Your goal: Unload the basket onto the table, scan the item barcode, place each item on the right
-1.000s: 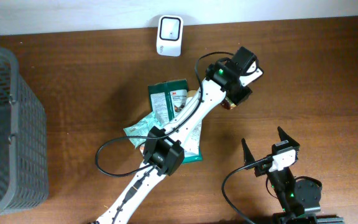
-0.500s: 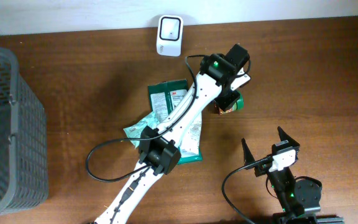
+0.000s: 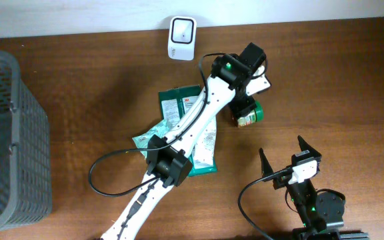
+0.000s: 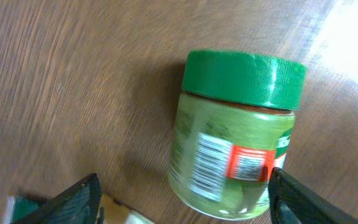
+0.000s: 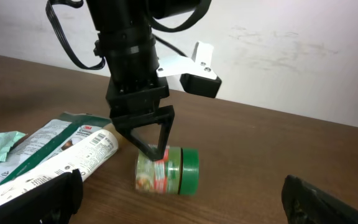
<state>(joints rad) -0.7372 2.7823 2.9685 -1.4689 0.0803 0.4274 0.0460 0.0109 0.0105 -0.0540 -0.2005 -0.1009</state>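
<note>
A: Left gripper [image 5: 154, 147]?
B: Jaws apart, straddling the jar [image 4: 235, 134] from above. Not clamped. Can't tell if a tip touches it.
A: Jar?
B: On its side on the table [image 3: 352, 80], barcode [image 4: 207, 163] turned up. Probably laid that way so the code is readable.
A: Scanned?
B: Doubt it. The scanner [image 3: 181, 29] stands well apart at the back edge, so the jar needs regripping and presenting.
A: Right gripper [image 3: 283, 148]?
B: Jaws wide, empty, at the near edge, likely keeping clear.
A: Rest?
B: Packets [image 3: 179, 107] under the left arm, basket [image 3: 5, 133] far left.
</note>
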